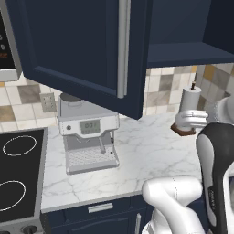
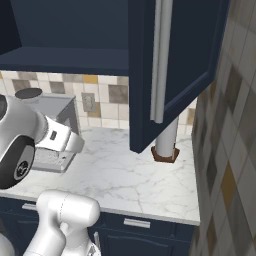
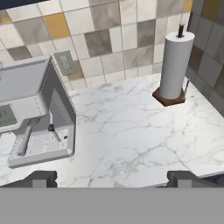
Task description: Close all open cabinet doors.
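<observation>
Two navy cabinet doors stand open above the counter. The left door (image 1: 77,45) swings out toward me, its long silver handle (image 1: 122,45) on its right edge. The right door (image 2: 175,65) also hangs open beside the side wall, with its silver handle (image 2: 160,60) facing me. Between them the dark cabinet interior (image 1: 178,23) is exposed. My gripper (image 3: 113,179) is open and holds nothing. It hovers high in front of the marble counter (image 3: 131,131), near the height of the doors' lower edges, and its fingertips (image 3: 41,178) are spread wide apart.
A grey coffee machine (image 1: 89,132) stands on the counter under the left door. A paper towel roll (image 3: 175,61) stands at the back right corner. A black stove (image 1: 18,173) lies to the left, a tiled side wall (image 2: 225,175) to the right, and navy drawers (image 1: 100,208) below.
</observation>
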You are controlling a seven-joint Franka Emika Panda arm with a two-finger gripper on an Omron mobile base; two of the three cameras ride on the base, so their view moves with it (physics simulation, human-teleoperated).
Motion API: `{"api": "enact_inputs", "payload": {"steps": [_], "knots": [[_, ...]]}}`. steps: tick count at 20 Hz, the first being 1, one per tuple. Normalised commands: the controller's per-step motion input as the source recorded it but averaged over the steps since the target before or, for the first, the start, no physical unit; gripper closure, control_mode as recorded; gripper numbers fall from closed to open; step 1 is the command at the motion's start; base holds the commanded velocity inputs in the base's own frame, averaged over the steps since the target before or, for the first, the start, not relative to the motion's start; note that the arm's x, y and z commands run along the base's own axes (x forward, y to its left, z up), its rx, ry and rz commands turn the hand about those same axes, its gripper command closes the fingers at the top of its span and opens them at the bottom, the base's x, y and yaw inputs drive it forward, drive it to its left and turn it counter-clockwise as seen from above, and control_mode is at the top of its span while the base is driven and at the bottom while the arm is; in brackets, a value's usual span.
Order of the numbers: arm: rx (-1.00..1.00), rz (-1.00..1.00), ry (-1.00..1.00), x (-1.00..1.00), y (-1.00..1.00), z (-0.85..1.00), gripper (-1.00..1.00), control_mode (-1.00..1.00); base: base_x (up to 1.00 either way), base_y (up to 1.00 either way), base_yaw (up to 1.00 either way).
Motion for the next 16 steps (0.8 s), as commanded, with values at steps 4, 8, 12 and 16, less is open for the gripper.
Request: {"api": "enact_inputs", "payload": {"steps": [4, 8, 12, 16], "knots": [[0.01, 0.05, 0.0, -0.37, 0.04, 0.15, -1.0, -1.0, 0.0, 0.0, 0.0], [0.02, 0.09, -0.03, -0.34, 0.04, 0.16, -1.0, -1.0, 0.0, 0.0, 0.0], [0.01, 0.07, 0.0, -0.24, 0.06, 0.16, -1.0, -1.0, 0.0, 0.0, 0.0], [0.0, 0.03, 0.0, -0.09, 0.12, 0.18, -1.0, -1.0, 0.0, 0.0, 0.0]]}}
